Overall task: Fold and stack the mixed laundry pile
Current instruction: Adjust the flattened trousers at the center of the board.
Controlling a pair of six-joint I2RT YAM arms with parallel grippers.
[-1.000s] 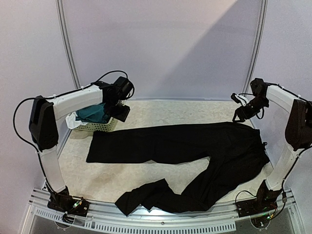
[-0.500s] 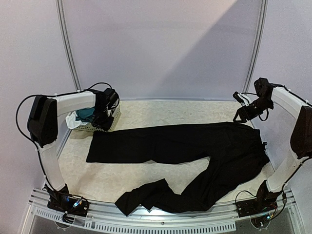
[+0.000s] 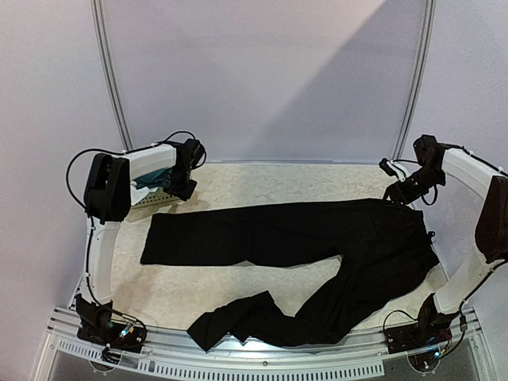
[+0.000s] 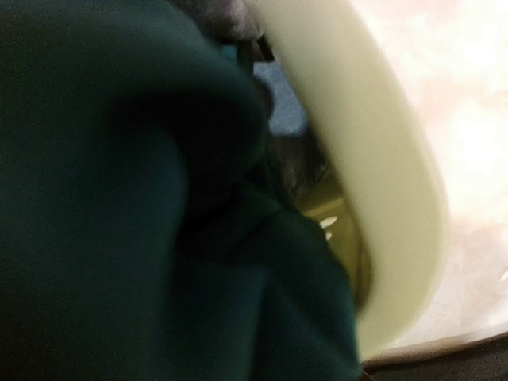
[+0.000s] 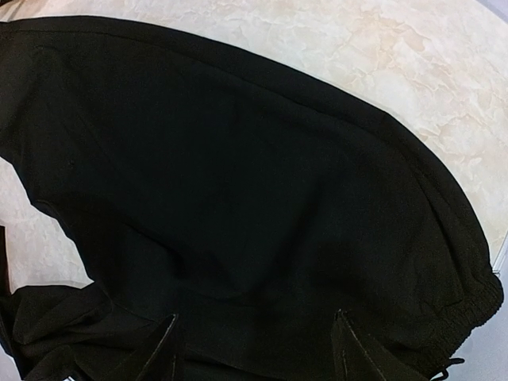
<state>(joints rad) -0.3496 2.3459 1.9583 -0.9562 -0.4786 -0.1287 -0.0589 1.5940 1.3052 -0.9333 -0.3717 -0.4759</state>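
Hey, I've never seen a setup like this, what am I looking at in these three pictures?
Two white robot arms are bolted to a table, each ending in a two-finger gripper. The wide picture comes from a camera above and behind them; the other two come from cameras on the wrists. Long black trousers lie spread on the table. The left gripper reaches into a pale basket of dark teal-green cloth; whether it grips any is unclear. The right gripper hovers open above the trousers' waist end, holding nothing.
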